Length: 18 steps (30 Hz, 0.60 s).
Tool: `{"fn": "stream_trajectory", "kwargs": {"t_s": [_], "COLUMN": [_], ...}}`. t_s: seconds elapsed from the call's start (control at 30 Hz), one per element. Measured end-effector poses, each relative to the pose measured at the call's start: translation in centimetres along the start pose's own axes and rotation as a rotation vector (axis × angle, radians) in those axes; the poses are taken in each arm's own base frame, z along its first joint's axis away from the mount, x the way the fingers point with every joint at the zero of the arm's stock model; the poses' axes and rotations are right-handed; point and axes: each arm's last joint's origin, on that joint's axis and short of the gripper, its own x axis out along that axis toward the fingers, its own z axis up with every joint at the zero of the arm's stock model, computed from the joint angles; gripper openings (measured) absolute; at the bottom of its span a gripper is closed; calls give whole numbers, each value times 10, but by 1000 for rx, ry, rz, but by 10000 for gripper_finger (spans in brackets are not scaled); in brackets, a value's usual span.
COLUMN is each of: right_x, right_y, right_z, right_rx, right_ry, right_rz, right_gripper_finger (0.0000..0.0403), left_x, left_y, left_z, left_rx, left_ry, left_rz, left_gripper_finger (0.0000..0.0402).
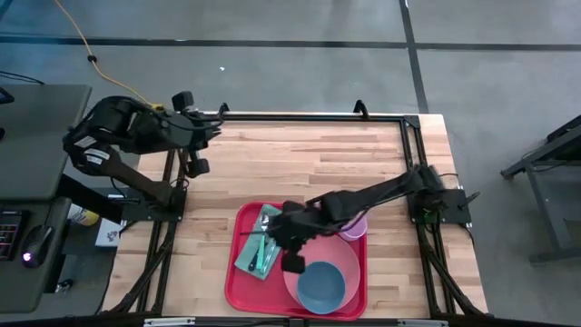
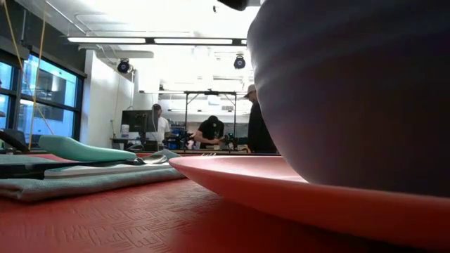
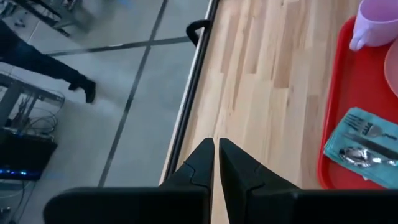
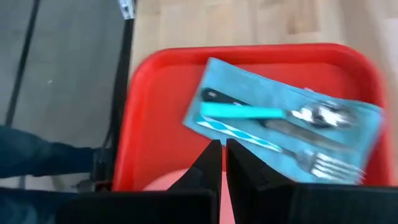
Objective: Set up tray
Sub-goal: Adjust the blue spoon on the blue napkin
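- The large bright red rectangular plastic tray, with rounded corners and a raised rim, sits on the pale wooden table at about 6 o'clock, close against the near edge.
- On it, at 9 o'clock, lies a folded teal cloth napkin carrying a teal-handled spoon, a fork and a dark-handled knife; a round pink plate holding a blue-grey bowl fills the 4 o'clock part, and a lilac plastic cup stands at 1 o'clock.
- The right gripper hovers over the tray's middle, between napkin and plate, fingers pressed together and holding nothing.
- The left gripper waits at the table's 10 o'clock edge, fingers slightly apart, empty.
- Risk, as I judge it: the right arm is well above the tray and cup, but a sideways swing lower down could tip the cup or drag the cutlery off the napkin.
- The tray looks full, with little bare room; the table from 11 to 2 o'clock is open for withdrawing, bounded by a black metal frame.
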Motion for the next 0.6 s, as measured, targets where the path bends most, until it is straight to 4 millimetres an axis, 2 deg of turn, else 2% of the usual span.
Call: {"fn": "stream_trajectory", "kwargs": {"t_s": [0.1, 0.27, 0.4, 0.6], "right_x": [22, 61, 77, 93], "right_y": [8, 13, 16, 13], "right_z": [7, 5, 4, -14], "right_rx": [-16, 7, 30, 40], "right_ry": [34, 125, 162, 249], "right_rz": [12, 64, 107, 35], "right_gripper_finger": [0, 0, 0, 0], "left_x": [-5, -11, -14, -14], "left_y": [3, 7, 8, 9], "left_z": [-9, -22, -31, -36], "left_rx": [-3, -9, -7, -41], "left_ry": [-4, -12, -10, -6], "left_rz": [-15, -33, -32, -32], "left_gripper_finger": [56, 56, 55, 55]}}
